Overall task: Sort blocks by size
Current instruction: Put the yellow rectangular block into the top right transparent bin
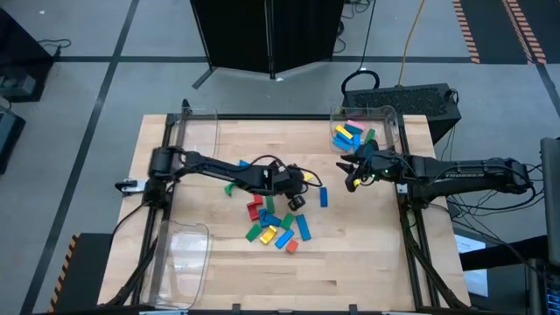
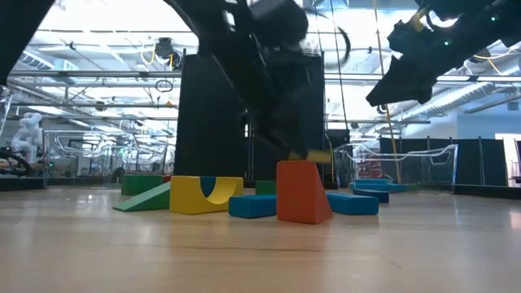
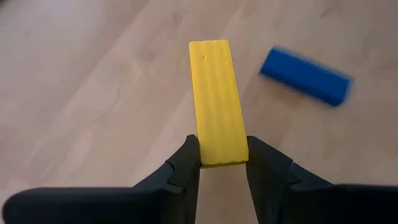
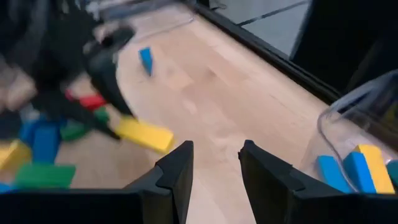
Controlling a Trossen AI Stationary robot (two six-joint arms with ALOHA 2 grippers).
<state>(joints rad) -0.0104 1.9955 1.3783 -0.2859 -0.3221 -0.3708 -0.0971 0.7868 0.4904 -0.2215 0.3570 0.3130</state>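
Observation:
My left gripper is over the middle of the table, shut on a yellow bar block; the bar also shows in the right wrist view. A pile of blue, green, red and yellow blocks lies on the table just nearer than it. A single blue block lies to its right and also shows in the left wrist view. My right gripper is open and empty, raised above the table between the yellow bar and the far right bin. My left gripper pinches the yellow bar's two long sides at its near end between its two fingers. The fingers come from the table's left and lie along the bar, which sticks out ahead of them. The bar is lifted clear of the table.
The clear bin at the far right holds several blue, yellow, pink and green blocks. A clear bin stands at the far left and another at the near left. An orange wedge and a yellow arch block show in the low view.

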